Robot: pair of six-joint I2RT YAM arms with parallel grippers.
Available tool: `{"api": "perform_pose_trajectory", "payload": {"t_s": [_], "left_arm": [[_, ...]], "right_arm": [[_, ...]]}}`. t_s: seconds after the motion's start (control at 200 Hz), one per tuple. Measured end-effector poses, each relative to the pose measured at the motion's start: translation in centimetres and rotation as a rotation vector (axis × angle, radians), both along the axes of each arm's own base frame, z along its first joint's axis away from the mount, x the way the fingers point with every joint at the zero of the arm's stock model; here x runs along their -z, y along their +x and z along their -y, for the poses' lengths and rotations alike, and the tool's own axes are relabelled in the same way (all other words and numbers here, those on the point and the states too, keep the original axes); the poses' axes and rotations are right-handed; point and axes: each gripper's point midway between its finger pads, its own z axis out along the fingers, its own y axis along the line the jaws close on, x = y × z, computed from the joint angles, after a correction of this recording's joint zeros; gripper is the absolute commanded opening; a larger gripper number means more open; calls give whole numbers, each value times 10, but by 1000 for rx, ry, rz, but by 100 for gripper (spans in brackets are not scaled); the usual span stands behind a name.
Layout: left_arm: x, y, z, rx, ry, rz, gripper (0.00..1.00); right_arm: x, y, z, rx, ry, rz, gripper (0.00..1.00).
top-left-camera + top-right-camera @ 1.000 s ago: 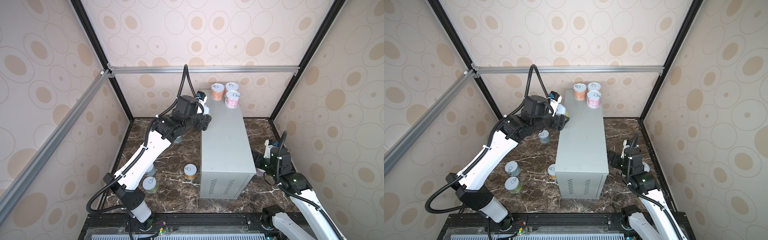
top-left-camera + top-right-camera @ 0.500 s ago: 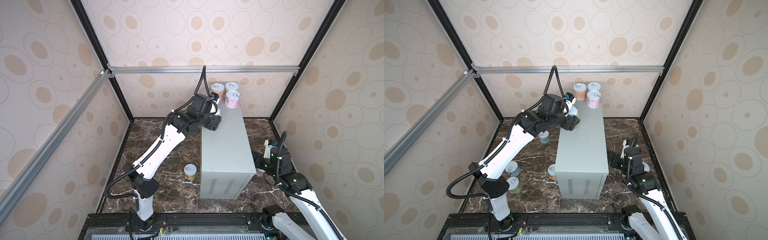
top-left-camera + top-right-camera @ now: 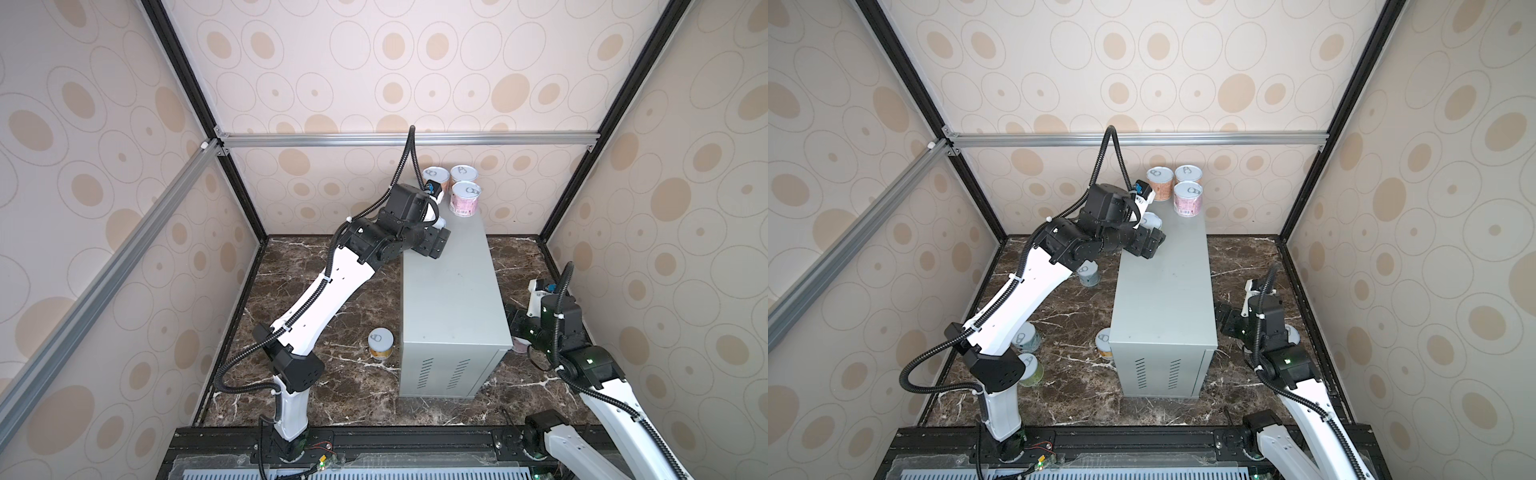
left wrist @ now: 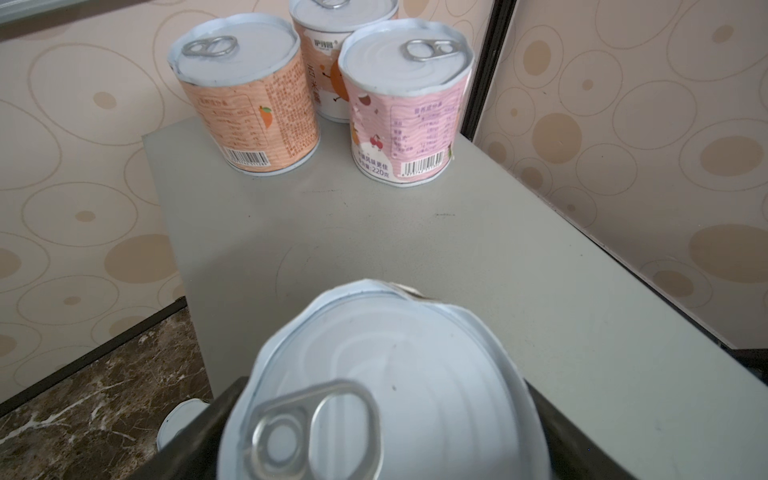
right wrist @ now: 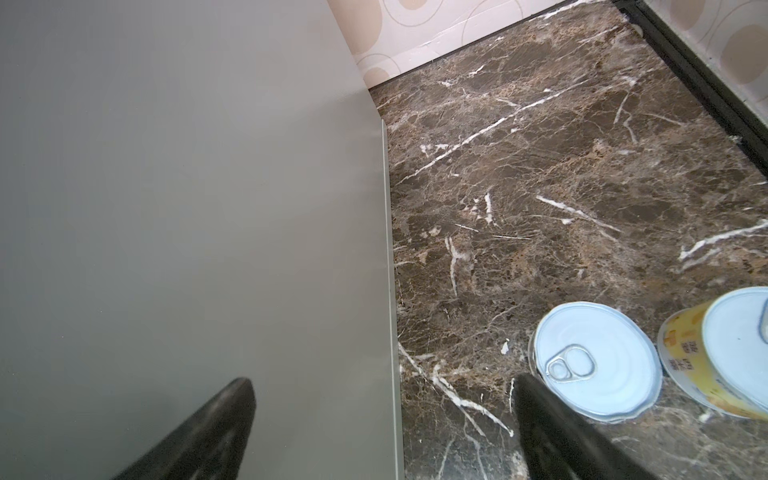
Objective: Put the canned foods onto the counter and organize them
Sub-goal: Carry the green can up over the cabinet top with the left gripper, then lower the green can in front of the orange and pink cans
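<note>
Three canned foods stand at the far end of the counter (image 3: 449,299): an orange one (image 3: 435,176), one behind it (image 3: 464,172) and a pink one (image 3: 465,199). In the left wrist view they are the orange can (image 4: 245,95), the rear can (image 4: 332,62) and the pink can (image 4: 403,104). My left gripper (image 3: 1148,232) hangs over the counter's far left part. A silver-lidded can (image 4: 395,395) sits between its jaws. The lid hides the can's base and any gap. My right gripper (image 5: 382,415) is open and empty, low beside the counter's right wall (image 5: 166,208).
On the marble floor left of the counter are a yellow can (image 3: 380,343), a pale can (image 3: 1087,274), another can (image 3: 1025,336) and a green one (image 3: 1030,370). Right of the counter lie a can (image 5: 598,365) and a yellow can (image 5: 723,357), close to my right fingers.
My left arm has carried its can from the counter's left edge in over the far end, close to the three standing cans. The right arm has not moved.
</note>
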Motion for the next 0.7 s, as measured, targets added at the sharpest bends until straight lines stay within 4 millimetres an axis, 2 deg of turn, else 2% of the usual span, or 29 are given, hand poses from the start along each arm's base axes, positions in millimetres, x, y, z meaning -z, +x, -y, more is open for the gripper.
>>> {"api": "perform_pose_trajectory", "payload": {"t_s": [0.04,0.16,0.29,0.495,0.58,0.7], "left_arm": [[-2,-1,0,1,-3,6,99],[-6,-6,-2,5,-23,31,99],[-4,-26,-13,15,-44,55,99],[-12,-44,-32,3,-119,127,91],[-9,-46,-34,-5,-148,141,88],[7,-45,-33,-13,-164,133,87]], "right_arm": [[-1,0,0,0,1,3,100],[-3,-2,1,0,3,11,99],[-4,-5,1,0,3,11,100],[-3,-7,1,0,3,8,100],[-3,-7,1,-2,4,8,100],[-3,-7,1,-3,5,8,100]]}}
